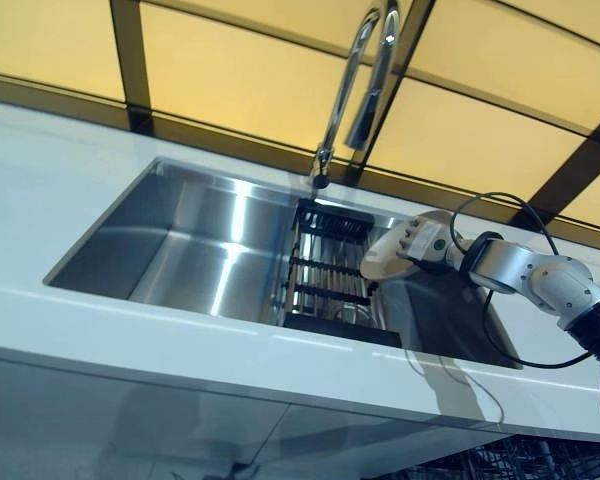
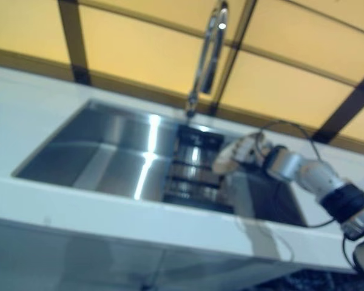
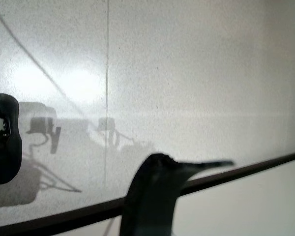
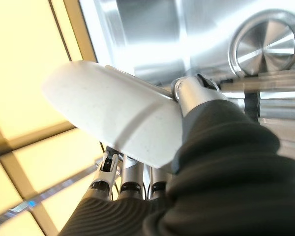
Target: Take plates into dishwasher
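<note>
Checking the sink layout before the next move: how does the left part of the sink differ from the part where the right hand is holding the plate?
The left basin is bare, bright steel, with nothing showing in it. The right section looks dark, and a black rack with rungs stands along its left edge. The right hand holds a white plate above that side, thumb on one face and fingers on the other; no hand is over the left basin. Both lie in the same white counter.

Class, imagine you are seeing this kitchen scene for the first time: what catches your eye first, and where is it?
The right hand grips a white plate above the dark rack in the steel sink. Behind it, a tall curved faucet rises against yellow panels.
</note>
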{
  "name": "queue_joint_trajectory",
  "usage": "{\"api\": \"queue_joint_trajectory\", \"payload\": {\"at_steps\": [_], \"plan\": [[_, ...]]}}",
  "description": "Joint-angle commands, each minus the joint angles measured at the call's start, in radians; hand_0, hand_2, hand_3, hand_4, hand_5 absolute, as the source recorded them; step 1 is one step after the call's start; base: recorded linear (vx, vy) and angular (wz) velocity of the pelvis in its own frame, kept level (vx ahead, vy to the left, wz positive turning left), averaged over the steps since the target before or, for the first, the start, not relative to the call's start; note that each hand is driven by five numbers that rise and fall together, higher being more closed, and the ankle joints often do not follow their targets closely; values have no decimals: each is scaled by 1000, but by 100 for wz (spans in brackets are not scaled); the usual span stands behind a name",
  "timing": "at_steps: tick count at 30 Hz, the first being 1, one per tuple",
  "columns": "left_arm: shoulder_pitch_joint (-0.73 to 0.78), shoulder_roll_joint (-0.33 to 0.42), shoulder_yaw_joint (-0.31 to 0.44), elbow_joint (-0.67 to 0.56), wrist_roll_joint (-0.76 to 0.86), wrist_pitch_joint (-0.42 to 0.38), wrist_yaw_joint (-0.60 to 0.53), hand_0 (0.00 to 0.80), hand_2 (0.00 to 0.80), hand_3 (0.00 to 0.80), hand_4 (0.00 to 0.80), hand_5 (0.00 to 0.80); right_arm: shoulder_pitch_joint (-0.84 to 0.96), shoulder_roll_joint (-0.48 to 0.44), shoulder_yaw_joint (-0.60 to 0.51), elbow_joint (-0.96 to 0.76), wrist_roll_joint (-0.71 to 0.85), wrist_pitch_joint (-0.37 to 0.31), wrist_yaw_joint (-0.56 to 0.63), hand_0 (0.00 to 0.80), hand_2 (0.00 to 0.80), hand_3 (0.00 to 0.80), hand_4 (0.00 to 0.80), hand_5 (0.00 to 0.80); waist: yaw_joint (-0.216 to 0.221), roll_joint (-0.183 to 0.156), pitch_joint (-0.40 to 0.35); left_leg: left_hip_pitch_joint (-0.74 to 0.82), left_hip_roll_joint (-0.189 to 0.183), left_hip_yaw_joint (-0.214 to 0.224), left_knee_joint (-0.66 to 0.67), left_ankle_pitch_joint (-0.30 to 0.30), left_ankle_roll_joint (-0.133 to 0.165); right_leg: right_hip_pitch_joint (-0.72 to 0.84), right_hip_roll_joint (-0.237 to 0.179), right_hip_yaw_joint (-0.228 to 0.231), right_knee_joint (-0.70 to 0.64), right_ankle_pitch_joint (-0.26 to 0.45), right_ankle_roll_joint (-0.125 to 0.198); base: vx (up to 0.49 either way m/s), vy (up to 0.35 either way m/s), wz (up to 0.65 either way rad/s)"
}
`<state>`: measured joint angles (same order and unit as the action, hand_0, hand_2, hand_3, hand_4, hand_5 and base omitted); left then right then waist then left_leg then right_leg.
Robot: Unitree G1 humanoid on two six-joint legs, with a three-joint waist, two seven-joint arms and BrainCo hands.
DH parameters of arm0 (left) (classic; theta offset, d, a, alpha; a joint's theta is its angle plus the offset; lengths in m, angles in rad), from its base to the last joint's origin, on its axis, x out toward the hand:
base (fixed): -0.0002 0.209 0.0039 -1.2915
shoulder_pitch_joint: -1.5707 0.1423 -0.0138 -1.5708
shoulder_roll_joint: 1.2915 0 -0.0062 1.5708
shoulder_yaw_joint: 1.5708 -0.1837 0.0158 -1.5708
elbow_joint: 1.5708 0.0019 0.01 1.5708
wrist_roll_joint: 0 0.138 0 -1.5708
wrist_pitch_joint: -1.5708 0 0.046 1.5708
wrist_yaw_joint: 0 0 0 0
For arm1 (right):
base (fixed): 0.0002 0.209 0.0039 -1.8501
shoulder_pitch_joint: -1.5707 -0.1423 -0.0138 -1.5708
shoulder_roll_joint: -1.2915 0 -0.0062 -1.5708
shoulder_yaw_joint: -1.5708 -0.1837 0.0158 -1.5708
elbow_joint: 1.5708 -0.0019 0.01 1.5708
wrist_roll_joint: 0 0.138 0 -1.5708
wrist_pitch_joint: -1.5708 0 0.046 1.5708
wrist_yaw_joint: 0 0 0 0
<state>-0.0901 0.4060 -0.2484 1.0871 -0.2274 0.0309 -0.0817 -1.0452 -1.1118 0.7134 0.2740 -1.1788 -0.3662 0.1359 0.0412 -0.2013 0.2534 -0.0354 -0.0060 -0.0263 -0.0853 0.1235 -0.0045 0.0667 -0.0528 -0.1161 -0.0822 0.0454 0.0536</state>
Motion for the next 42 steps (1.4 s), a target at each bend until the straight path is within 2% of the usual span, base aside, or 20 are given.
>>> {"api": "queue_joint_trajectory", "payload": {"at_steps": [1,6,12,17,18,21,31,33,34,38,40,41,42], "plan": [[-6,-3,-1,51,33,-29,-22,0,0,0,0,0,-16,-85,-50,34,2,32,5,800,800,800,800,800,6,22,-55,83,4,43,-2,-164,45,-59,-20,17,52,28,96,20,35,-16],[-4,-9,-1,57,52,-35,-34,0,0,0,0,0,18,-101,-76,52,25,72,7,800,800,800,800,800,-9,31,-67,94,5,60,-2,-169,46,-54,-20,33,46,30,98,12,22,-18],[-2,-15,-8,56,89,-40,-57,0,0,0,0,0,87,-157,-148,87,149,167,3,800,800,800,800,800,-40,40,-81,109,8,88,3,-179,53,-56,-16,66,50,31,103,8,26,-21],[2,-20,-4,51,102,-42,-67,0,0,0,0,0,189,-209,-258,137,355,292,-71,800,800,800,800,800,-66,49,-88,117,10,107,15,-190,59,-59,-14,95,55,32,106,12,25,-19],[6,-22,-5,47,105,-39,-67,0,0,0,0,0,225,-231,-302,160,441,327,-100,800,800,800,800,800,-76,53,-90,116,10,112,20,-194,61,-62,-13,103,57,31,107,6,18,-14],[10,-19,-13,45,107,-33,-71,0,0,0,0,0,283,-260,-372,198,557,360,-136,800,800,800,800,800,-86,56,-91,114,9,116,27,-199,63,-65,-12,114,60,32,108,-3,5,-19],[25,-7,-20,49,99,-38,-84,0,0,0,0,0,517,-318,-616,288,818,387,-199,800,800,800,800,800,-130,69,-97,112,12,139,31,-202,61,-83,-4,147,61,39,109,3,1,-12],[19,-8,-24,50,95,-37,-83,0,0,0,0,0,591,-312,-698,312,923,397,-205,800,800,800,800,800,-141,73,-96,110,13,146,30,-203,60,-88,-2,155,60,39,108,-12,-16,-20],[21,-8,-23,51,95,-43,-84,0,0,0,0,0,641,-303,-757,321,1008,399,-196,800,800,800,800,800,-148,76,-95,110,15,150,29,-203,58,-91,0,160,61,38,107,-9,-20,-20],[16,-5,-20,53,89,-49,-91,0,0,0,0,0,723,-267,-872,340,1226,420,-110,800,800,800,800,800,-162,81,-92,112,17,157,27,-200,54,-94,3,167,60,38,102,2,-11,-5],[15,-4,-23,53,89,-49,-91,0,0,0,0,0,733,-266,-882,338,1226,420,-109,800,800,800,800,800,-159,81,-91,112,17,157,27,-200,54,-94,3,167,60,37,102,5,-13,-5],[16,-1,-17,55,92,-51,-99,0,0,0,0,0,750,-247,-910,358,1323,435,-52,800,800,800,800,800,-168,83,-92,112,18,162,26,-201,52,-96,3,168,60,37,99,11,-28,-6],[15,0,-18,55,94,-51,-101,0,0,0,0,0,769,-239,-932,365,1345,433,-32,800,800,800,800,800,-168,84,-91,114,19,163,26,-201,50,-96,3,167,61,36,99,15,-38,-3]]}}
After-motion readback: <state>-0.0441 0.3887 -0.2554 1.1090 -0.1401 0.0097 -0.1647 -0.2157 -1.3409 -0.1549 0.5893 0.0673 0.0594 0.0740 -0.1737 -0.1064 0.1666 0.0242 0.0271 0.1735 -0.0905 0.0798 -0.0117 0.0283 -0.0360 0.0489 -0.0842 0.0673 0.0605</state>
